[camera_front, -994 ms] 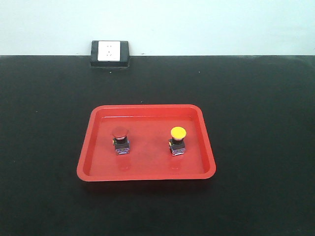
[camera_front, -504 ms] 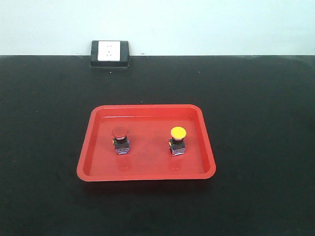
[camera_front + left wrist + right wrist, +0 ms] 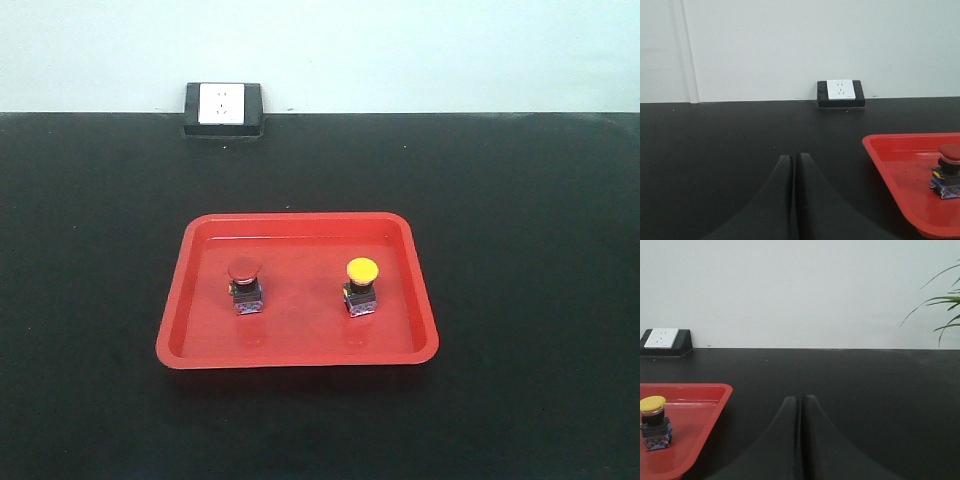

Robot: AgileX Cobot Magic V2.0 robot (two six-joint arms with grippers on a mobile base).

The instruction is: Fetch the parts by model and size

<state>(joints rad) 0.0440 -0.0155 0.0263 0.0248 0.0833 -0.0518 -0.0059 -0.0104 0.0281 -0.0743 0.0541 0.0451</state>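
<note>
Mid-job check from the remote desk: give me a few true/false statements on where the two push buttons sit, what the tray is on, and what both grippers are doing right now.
1. Both push buttons stand upright inside the red tray. True.
2. The yellow-capped button stands at the tray's left side in the front view. False: it is at the right; the red-capped button is at the left.
3. The left gripper holds the red-capped button. False: its fingers are shut on nothing, beside the tray.
4. The right gripper is shut and empty. True.
5. A wall socket sits beyond the tray. True.
</note>
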